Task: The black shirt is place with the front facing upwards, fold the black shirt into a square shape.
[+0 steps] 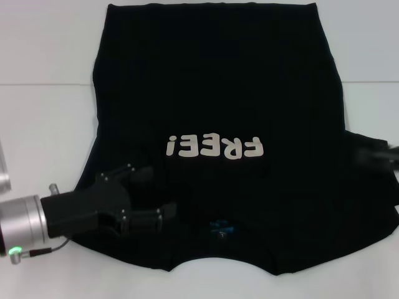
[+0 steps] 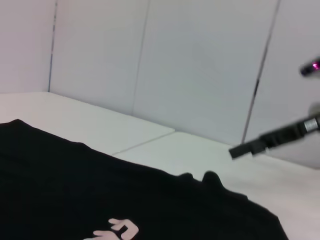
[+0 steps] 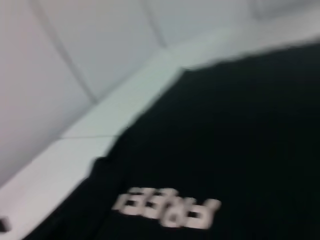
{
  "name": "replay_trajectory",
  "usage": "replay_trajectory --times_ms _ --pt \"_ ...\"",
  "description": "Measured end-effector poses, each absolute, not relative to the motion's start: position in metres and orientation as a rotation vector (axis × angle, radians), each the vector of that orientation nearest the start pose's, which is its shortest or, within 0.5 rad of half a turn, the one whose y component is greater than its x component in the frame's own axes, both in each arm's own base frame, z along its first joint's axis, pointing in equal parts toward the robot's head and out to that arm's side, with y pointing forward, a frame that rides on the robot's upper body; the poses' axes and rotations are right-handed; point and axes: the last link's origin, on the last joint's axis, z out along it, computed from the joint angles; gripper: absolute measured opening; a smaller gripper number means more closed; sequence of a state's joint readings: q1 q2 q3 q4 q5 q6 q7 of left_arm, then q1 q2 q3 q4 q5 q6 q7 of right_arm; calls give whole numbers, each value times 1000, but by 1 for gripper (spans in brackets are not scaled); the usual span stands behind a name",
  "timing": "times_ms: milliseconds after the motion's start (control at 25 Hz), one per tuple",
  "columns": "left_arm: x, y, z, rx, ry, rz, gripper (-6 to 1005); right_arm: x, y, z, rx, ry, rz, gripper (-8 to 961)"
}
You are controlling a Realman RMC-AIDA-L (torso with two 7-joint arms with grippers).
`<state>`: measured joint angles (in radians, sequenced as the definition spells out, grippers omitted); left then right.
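Left pincer (image 1: 159, 193) spread over the black shirt (image 1: 218, 93); right pincer (image 1: 377, 154) blurred, perhaps at the sleeve, state unclear.

The black shirt (image 1: 218, 118) is plain black all over, broken only by cream "FREE!" lettering (image 1: 215, 147) across its front and a small blue neck label (image 1: 222, 227) near the collar edge. It lies on a white table (image 1: 43, 124), with pale grey-white wall panels (image 2: 200, 65) behind, divided by thin darker seams. The left gripper (image 1: 153, 194) is matt black like the cloth beneath it, its wrist a brushed silver cylinder (image 1: 22, 225) carrying a small green light (image 1: 15, 251), while the right gripper (image 1: 377, 156) shows only as a dark blurred shape.
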<state>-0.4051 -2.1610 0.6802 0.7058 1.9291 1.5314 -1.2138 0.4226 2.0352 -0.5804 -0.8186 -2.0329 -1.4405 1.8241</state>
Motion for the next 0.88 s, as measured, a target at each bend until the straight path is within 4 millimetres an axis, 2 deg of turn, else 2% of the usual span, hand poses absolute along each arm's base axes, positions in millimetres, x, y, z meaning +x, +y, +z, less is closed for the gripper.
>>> replay_trajectory --times_ms 120,280,400,600,720,880 --pt "-279 298 -18 -2612 -533 -751 947 320 340 102 -2202 1339 500 857" --pt "-282 297 -18 -2602 -557 -751 946 317 346 138 -2057 1490 369 856" --pt "-283 295 -19 -2603 -554 -752 945 313 351 154 -1978 1553 280 857" --pt "-282 292 -21 -2622 -550 -754 944 312 360 150 -1922 1609 100 855" --pt "-282 289 -24 -2638 -556 -758 943 316 369 134 -1926 1635 79 852" --pt "-282 288 -25 -2646 -557 -754 942 320 379 124 -1919 1647 91 849"
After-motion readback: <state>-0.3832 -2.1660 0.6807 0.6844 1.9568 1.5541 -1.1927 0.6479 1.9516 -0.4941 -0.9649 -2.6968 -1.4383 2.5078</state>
